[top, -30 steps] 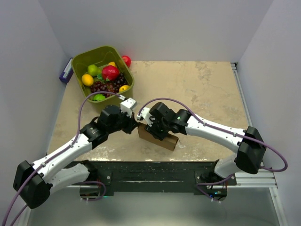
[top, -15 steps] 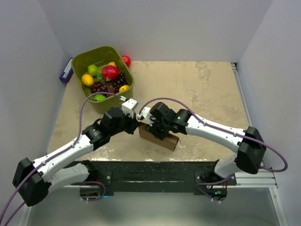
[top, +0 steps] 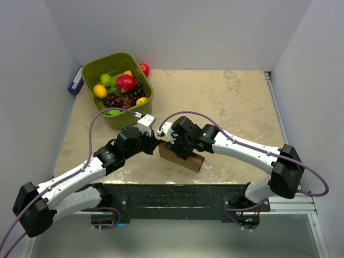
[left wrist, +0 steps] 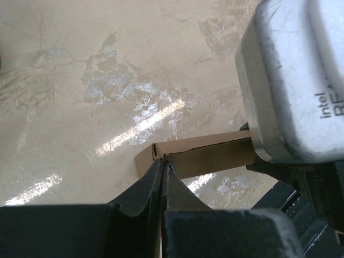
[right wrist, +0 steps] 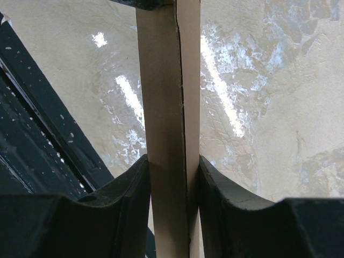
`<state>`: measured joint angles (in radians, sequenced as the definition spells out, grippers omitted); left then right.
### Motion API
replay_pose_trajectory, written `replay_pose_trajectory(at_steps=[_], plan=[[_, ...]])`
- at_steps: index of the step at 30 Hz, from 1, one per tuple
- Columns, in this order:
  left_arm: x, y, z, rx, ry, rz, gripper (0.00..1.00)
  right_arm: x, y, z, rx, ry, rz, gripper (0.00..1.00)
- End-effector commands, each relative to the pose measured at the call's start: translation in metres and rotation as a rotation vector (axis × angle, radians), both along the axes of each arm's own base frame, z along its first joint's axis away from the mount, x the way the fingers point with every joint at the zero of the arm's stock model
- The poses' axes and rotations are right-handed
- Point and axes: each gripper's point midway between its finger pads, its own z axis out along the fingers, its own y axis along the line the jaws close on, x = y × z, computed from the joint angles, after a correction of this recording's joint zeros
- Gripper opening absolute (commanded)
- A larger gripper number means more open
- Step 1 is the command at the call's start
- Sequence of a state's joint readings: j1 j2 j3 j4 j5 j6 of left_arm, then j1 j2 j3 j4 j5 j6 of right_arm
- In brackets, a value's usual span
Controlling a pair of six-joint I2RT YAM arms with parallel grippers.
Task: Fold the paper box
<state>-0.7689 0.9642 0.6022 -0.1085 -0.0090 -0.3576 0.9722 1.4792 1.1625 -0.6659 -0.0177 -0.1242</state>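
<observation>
At the near middle of the table, the paper box is clamped across its narrow width by the right jaws. The left jaws are pressed shut, tips set against the box's end beside a flap seam. The flap is best nudged along its crease, gently, so nothing gets buckled.

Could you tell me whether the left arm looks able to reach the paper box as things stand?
Probably yes: the shut left gripper sits at the paper box end, nothing between them, while the right gripper clamps it.
</observation>
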Motion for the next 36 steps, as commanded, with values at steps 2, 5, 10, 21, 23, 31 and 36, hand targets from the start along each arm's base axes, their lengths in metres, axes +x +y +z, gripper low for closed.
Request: replay_pose_trajectory(at_steps=[2, 5, 10, 21, 23, 31, 36], plan=[[-0.014, 0.014, -0.039, 0.099, 0.096, 0.029, 0.00, 0.004, 0.000, 0.001, 0.001, -0.022, 0.000, 0.06], [-0.011, 0.019, -0.038, 0.116, 0.084, 0.064, 0.00, 0.009, -0.003, 0.000, -0.013, -0.045, -0.015, 0.06], [-0.010, 0.020, -0.033, 0.111, 0.062, 0.080, 0.00, 0.011, -0.004, 0.000, -0.021, -0.054, -0.017, 0.05], [0.002, 0.041, -0.033, 0.167, 0.030, 0.199, 0.00, 0.010, -0.004, 0.001, -0.017, -0.055, -0.017, 0.04], [0.003, 0.040, -0.032, 0.162, 0.026, 0.197, 0.00, 0.010, -0.004, 0.000, -0.018, -0.054, -0.017, 0.04], [0.005, 0.040, -0.035, 0.161, 0.011, 0.220, 0.00, 0.010, -0.003, 0.001, -0.012, -0.054, -0.016, 0.04], [0.002, 0.027, -0.029, 0.094, 0.011, 0.169, 0.03, 0.009, -0.004, 0.001, -0.010, -0.054, -0.014, 0.04]])
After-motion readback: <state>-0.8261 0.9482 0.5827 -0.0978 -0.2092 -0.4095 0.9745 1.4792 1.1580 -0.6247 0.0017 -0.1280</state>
